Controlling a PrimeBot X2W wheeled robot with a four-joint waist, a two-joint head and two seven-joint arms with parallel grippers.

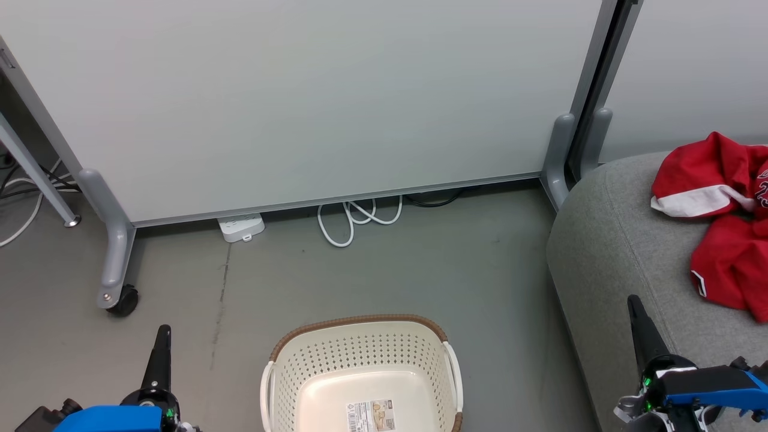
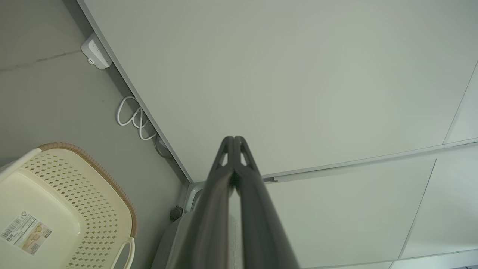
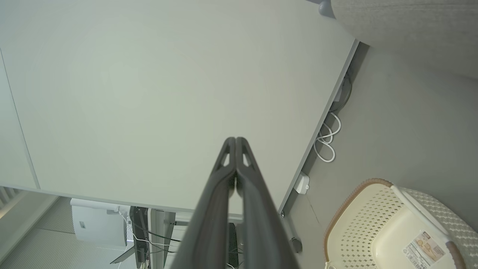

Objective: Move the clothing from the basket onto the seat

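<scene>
ahead of the jaws i see a pale partition panel (image 1: 300, 102) on grey feet, one with a black caster (image 1: 124, 300) just beyond the left jaws. a white power strip (image 1: 241, 227) and a looped white cable (image 1: 354, 221) lie on the grey floor (image 1: 420, 270) at its base. the light is soft and even.

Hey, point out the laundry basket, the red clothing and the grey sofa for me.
basket (image 1: 360, 354), head view, on its perforated back wall.
clothing (image 1: 714, 171), head view, on the upper garment's red fabric.
sofa (image 1: 606, 240), head view, on bare grey upholstery beside the clothing.
</scene>
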